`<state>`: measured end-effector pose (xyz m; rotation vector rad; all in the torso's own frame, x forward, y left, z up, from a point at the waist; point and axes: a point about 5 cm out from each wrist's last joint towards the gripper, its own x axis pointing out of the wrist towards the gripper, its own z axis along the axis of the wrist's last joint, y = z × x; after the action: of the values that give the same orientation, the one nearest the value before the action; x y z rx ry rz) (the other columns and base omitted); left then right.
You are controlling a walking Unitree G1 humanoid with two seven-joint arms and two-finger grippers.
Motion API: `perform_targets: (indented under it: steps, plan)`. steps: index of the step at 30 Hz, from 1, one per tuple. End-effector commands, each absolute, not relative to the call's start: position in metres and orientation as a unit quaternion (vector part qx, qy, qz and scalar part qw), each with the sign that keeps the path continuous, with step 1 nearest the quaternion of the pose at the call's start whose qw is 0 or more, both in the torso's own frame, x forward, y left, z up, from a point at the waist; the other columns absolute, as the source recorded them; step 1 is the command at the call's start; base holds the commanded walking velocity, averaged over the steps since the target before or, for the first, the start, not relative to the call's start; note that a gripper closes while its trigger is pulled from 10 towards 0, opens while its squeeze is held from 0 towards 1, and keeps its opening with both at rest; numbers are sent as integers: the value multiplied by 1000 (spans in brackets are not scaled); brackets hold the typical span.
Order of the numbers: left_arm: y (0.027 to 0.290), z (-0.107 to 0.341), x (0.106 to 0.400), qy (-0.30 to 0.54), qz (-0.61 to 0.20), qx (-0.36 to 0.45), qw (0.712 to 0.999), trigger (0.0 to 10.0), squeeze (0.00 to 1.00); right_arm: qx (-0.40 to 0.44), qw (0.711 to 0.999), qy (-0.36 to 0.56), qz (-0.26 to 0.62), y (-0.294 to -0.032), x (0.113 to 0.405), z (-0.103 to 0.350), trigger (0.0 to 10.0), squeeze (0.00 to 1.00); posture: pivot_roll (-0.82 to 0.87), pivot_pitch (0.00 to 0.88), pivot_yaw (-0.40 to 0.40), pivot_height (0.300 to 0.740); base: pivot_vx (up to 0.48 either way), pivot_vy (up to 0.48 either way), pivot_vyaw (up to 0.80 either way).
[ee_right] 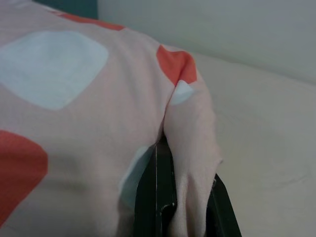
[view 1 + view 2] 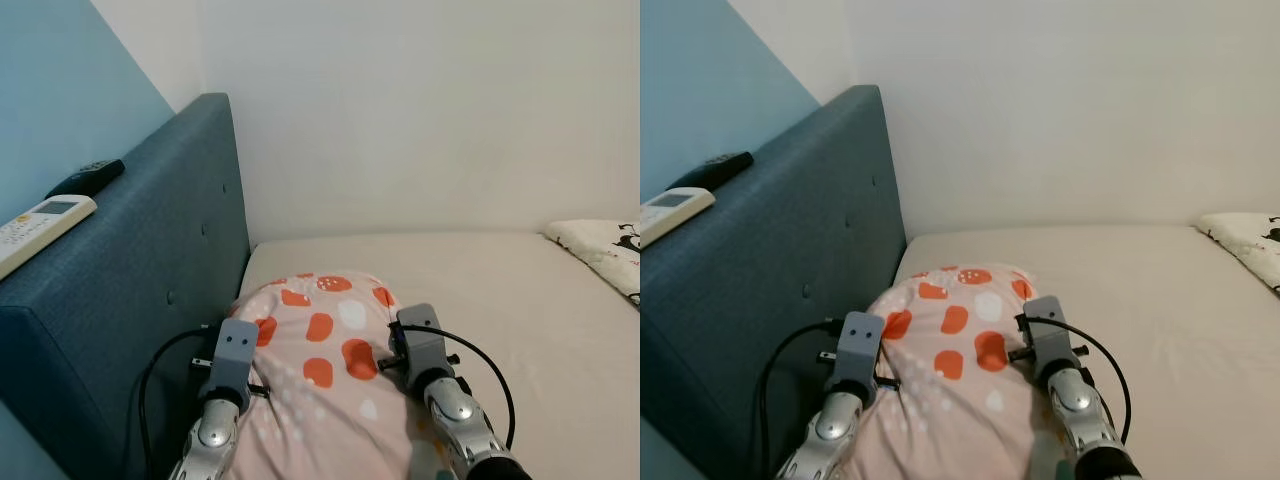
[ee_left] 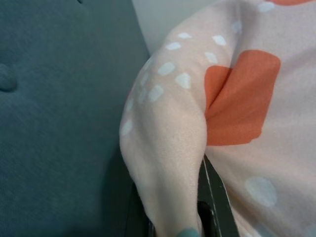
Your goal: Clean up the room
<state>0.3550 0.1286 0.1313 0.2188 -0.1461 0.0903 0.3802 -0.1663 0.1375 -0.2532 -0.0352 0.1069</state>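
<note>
Lengthwise, pillow [image 2: 325, 345] (both claws clamping it) points toward wall [image 2: 420, 110].

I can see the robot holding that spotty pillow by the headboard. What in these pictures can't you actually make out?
- Near end of the pink pillow with orange and white spots: cut off by the eye views' bottom edge.
- Left gripper and right gripper: fingertips buried in pinched fabric folds.
- White remote control on the dark blue padded headboard: cut by the frame edge, buttons too small.
- Black remote: too small for detail.
- White patterned cushion: cut off at the frame edge.
</note>
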Motion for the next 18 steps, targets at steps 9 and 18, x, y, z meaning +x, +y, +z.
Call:
perform_targets:
  steps: [9,18]
  plan:
    - [146,155,367,-116,104,153,976,10000,0,-113,992,-12,53,-170,391,151,10000,0,99,299,5,646,0,0,0]
    - [143,162,373,-121,116,152,974,10000,0,-103,992,-26,65,-167,394,159,10000,0,88,297,10,611,0,0,0]
